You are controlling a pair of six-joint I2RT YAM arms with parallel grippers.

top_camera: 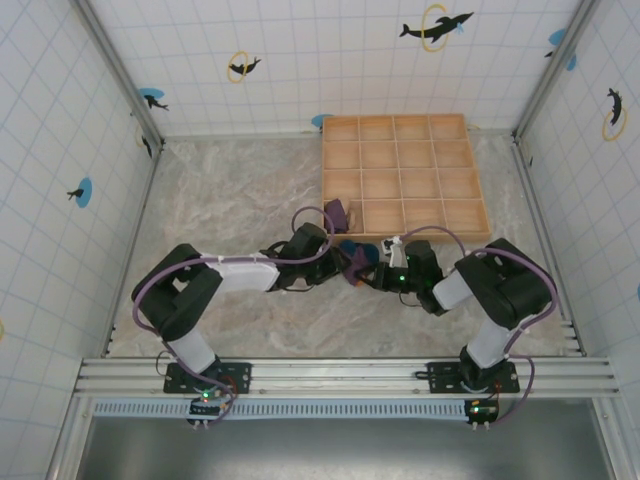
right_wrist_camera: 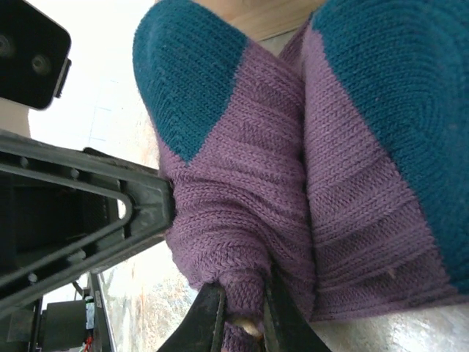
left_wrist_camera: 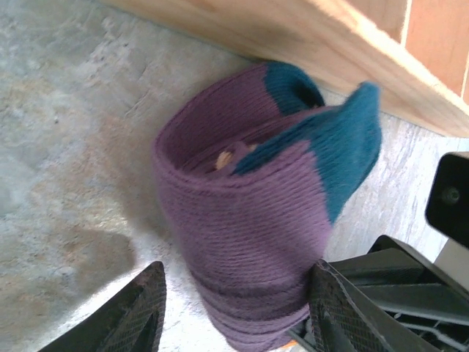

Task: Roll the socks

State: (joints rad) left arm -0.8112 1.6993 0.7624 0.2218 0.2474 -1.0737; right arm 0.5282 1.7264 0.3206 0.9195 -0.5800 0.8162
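The socks point(left_wrist_camera: 242, 213), a purple roll with teal ends, are lying on the table point(left_wrist_camera: 66, 110) just beside the near wall of the tray point(left_wrist_camera: 293, 37), between the two arms. The left gripper point(left_wrist_camera: 238, 275) is straddling the roll's lower end, jaws half open, one finger standing clear of the knit and the other touching it. The right gripper point(right_wrist_camera: 243, 293) is pinching a purple fold, jaws nearly closed on it.

My left arm point(top_camera: 240, 272) and right arm point(top_camera: 452, 292) are black with two white links each, and a purple cable point(top_camera: 310, 213) loops along both. My left tool point(left_wrist_camera: 234, 312) ends in black fingers point(left_wrist_camera: 135, 319) with finely ribbed faces. A small green light point(top_camera: 205, 395), I think, glows at each base.
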